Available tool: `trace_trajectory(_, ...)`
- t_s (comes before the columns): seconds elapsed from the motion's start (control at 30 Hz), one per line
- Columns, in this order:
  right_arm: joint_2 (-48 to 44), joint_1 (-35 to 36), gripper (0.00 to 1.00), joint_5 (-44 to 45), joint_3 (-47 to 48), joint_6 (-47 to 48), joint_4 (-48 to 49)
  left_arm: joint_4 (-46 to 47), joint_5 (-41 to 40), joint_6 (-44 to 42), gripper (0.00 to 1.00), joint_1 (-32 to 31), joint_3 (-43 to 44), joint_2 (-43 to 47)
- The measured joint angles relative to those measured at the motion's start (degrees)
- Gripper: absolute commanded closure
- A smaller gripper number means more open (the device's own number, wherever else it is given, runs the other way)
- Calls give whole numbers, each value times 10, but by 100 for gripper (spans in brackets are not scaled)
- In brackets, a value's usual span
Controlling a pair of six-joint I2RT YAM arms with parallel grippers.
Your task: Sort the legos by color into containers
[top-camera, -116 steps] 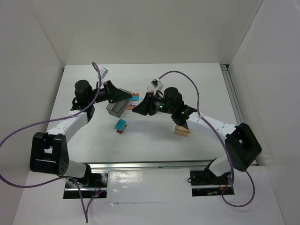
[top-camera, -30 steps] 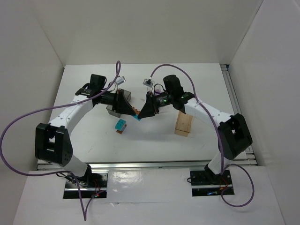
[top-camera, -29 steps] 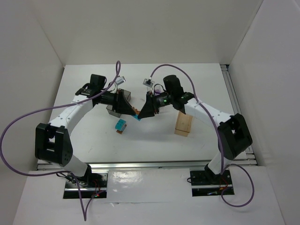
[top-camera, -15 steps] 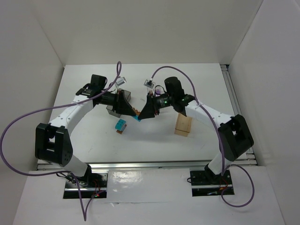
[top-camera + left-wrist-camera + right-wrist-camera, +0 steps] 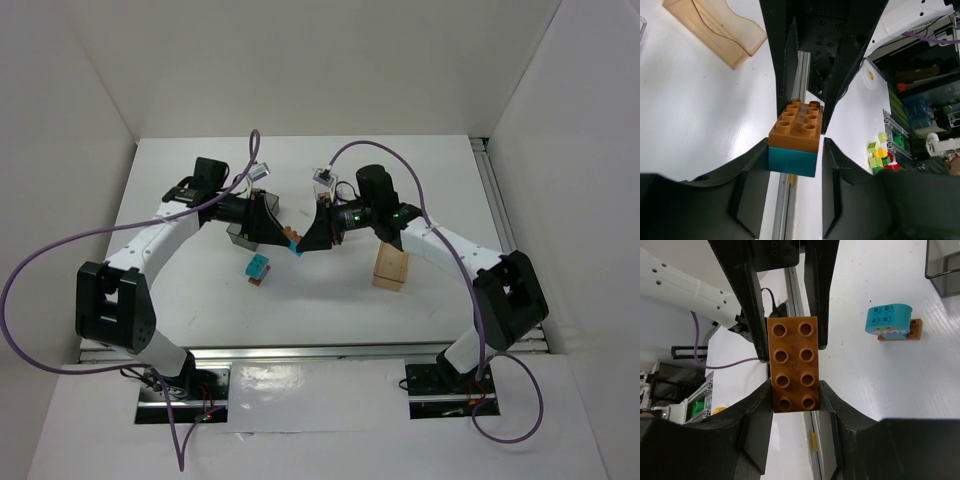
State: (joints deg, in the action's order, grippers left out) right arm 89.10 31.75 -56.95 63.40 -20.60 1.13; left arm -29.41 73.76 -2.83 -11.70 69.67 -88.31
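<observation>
A clump of an orange-brown lego (image 5: 797, 122) on a teal lego (image 5: 792, 160) hangs in the air between both grippers, above the table's middle (image 5: 291, 241). My left gripper (image 5: 794, 150) is shut on one end of it and my right gripper (image 5: 795, 390) is shut on the other end, where the orange-brown studs (image 5: 792, 362) show. A second clump, teal on orange-brown (image 5: 258, 267), lies on the table (image 5: 889, 320). The dark grey container (image 5: 243, 238) sits partly under my left gripper (image 5: 275, 232). The amber container (image 5: 391, 266) stands right of my right gripper (image 5: 303, 243). I cannot make out the clear container.
White walls close in the table on the left, back and right. An aluminium rail (image 5: 300, 350) runs along the near edge by the arm bases. Purple cables loop over both arms. The amber container also shows in the left wrist view (image 5: 715, 25).
Since 3.9 s ago both arms have swung inward and the clump by the grey container now hangs between the grippers. Over the last second the right arm shifted slightly.
</observation>
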Motion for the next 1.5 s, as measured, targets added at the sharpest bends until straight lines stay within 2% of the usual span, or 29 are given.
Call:
trace_trajectory(0.1,0,0,100,-4,0,-4,0,0,0,1,70,0,1,-5)
trace_trajectory(0.13,0,-1,100,-7,-1,-5,0,-1,2,0,88,0,2,-8)
trace_trajectory(0.2,0,-2,100,-8,-1,-6,1,-2,3,-2,100,1,4,-10)
trace_trajectory(0.33,0,-2,97,-7,-1,-6,2,-2,5,-1,100,1,9,-15)
trace_trajectory(0.37,0,-2,84,-7,-1,-6,2,-2,5,-1,100,1,9,-16)
trace_trajectory(0.5,0,-2,66,-5,-1,-6,2,-2,5,-1,100,1,9,-16)
trace_trajectory(0.67,0,-6,66,-7,-1,-10,4,-1,5,-2,100,1,9,-16)
trace_trajectory(0.8,0,-7,57,-12,-2,-24,16,0,8,0,100,2,9,-16)
trace_trajectory(0.93,0,-9,54,-19,-9,-37,32,0,10,1,100,2,9,-16)
trace_trajectory(0.97,0,-9,52,-21,-11,-40,36,-1,10,1,100,1,9,-16)
trace_trajectory(1.07,0,-10,34,-26,-12,-52,50,0,8,0,100,2,9,-16)
trace_trajectory(1.1,0,-10,33,-27,-12,-55,57,-2,7,0,100,1,9,-16)
trace_trajectory(1.23,0,-12,33,-33,-12,-63,79,-2,7,0,100,0,9,-16)
trace_trajectory(1.33,0,-14,44,-35,-12,-68,90,-2,7,0,100,0,9,-16)
trace_trajectory(1.4,0,-16,56,-34,-12,-70,93,-3,8,0,100,0,9,-16)
trace_trajectory(1.47,0,-17,54,-33,-14,-72,93,-3,14,1,100,-1,9,-16)
trace_trajectory(1.5,0,-18,46,-33,-16,-74,95,-3,13,0,100,-1,9,-16)
